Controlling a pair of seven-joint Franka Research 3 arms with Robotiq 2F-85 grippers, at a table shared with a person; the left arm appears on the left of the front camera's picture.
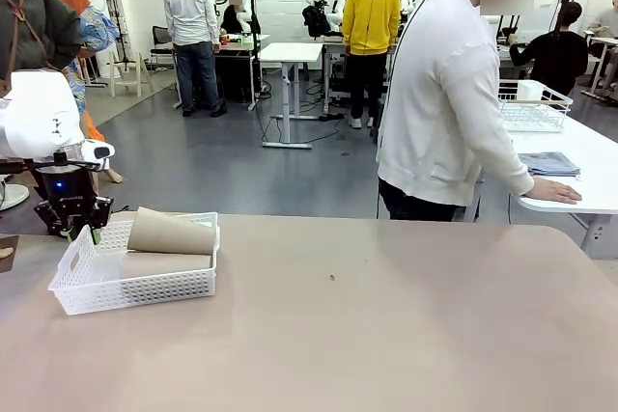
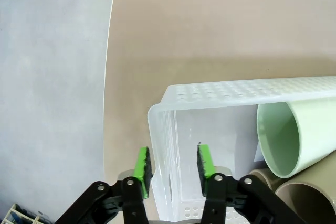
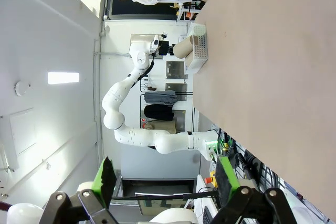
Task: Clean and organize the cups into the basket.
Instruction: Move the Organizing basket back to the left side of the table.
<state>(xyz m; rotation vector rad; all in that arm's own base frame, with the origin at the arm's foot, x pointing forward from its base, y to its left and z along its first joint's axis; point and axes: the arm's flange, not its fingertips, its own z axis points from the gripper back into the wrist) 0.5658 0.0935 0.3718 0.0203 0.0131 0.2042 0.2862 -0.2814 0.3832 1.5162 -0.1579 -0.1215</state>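
Note:
The white mesh basket (image 1: pixel 97 287) stands on the tan table at the left. Two tan cups lie on their sides in it, one (image 1: pixel 172 233) resting on top of another (image 1: pixel 159 264). In the left wrist view a pale mint green cup (image 2: pixel 294 135) lies in the basket (image 2: pixel 220 95) with its mouth towards the camera, above two tan cups (image 2: pixel 302 200). My left gripper (image 1: pixel 85 233) (image 2: pixel 173 166) is open at the basket's far left corner, one pad outside the end wall and one inside. My right gripper (image 3: pixel 165 174) is open and holds nothing, off the table.
A person in a white top (image 1: pixel 444 94) stands at the far side, one hand on a neighbouring white table (image 1: pixel 599 195) that holds a wire-grid basket (image 1: pixel 534 108) and a folded cloth (image 1: pixel 548 163). The table's edge (image 2: pixel 107 77) runs just left of the basket.

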